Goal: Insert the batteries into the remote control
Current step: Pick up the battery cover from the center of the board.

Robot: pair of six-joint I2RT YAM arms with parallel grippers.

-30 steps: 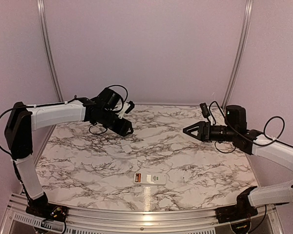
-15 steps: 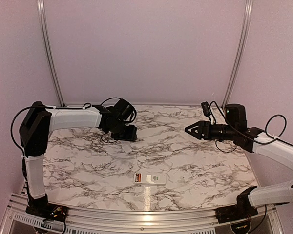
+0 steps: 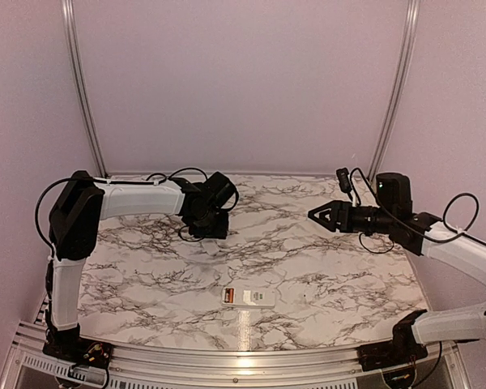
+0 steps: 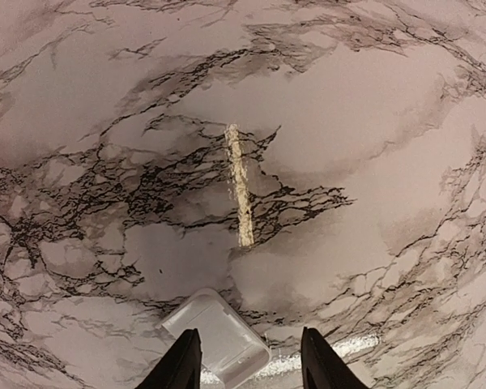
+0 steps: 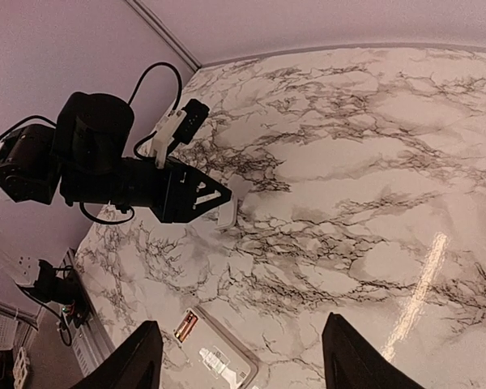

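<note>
The white remote control point(image 3: 251, 298) lies back-up near the table's front, its compartment open at the left end. The orange-copper batteries point(image 3: 229, 297) sit in that compartment, and the right wrist view shows them point(image 5: 186, 326) in the remote control point(image 5: 223, 361) too. A small white rounded cover point(image 4: 219, 336) lies flat on the marble. My left gripper point(image 4: 249, 365) is open just over it, the cover beside the left finger and partly in the gap. From above, the left gripper point(image 3: 214, 232) points down at the cover point(image 3: 211, 245). My right gripper point(image 3: 314, 215) hangs open in the air at the right, holding nothing.
The marble table point(image 3: 332, 267) has a metal rail point(image 3: 243, 361) along its front edge and pale walls on three sides. A bright strip of glare point(image 4: 240, 194) lies on the marble ahead of the left gripper. Cables loop from both wrists.
My left arm has swung to the right and dropped its gripper low over the white cover. The right arm has hardly moved, and the remote control has stayed put.
</note>
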